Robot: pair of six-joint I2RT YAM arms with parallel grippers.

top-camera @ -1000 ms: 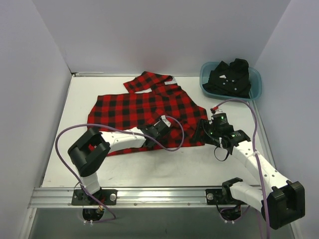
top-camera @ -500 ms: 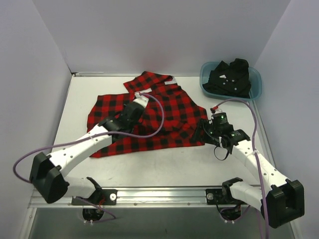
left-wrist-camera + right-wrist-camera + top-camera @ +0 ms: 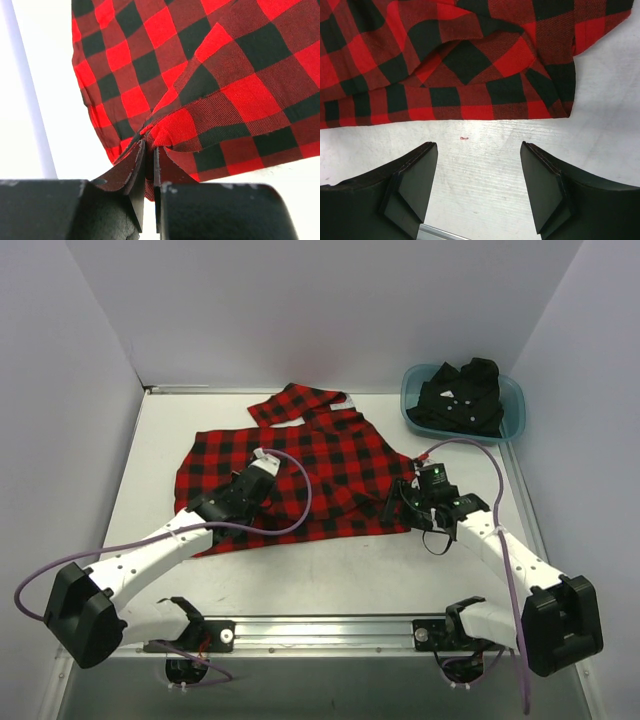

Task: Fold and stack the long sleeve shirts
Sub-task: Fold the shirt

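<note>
The red-and-black flannel shirt (image 3: pixel 320 455) lies spread flat mid-table, one sleeve folded over at the far edge. My left gripper (image 3: pixel 265 468) is over its left-middle part, shut on a pinched fold of the flannel (image 3: pixel 225 90), which shows bunched between the fingertips (image 3: pixel 137 160). My right gripper (image 3: pixel 403 502) is open and empty at the shirt's near-right corner. Its jaws stand wide over bare table just short of the hem (image 3: pixel 470 112). The black shirt (image 3: pixel 462 395) lies crumpled in the teal tub (image 3: pixel 514 410) at the back right.
White walls close in the table on the left, back and right. A metal rail (image 3: pixel 320 630) runs along the near edge by the arm bases. A tiny red thread (image 3: pixel 464 138) lies on the table before the right jaws.
My left gripper has left the shirt's near hem, swung far-left across the shirt, then drawn back a little, holding cloth. My right gripper has edged slightly left towards the hem.
</note>
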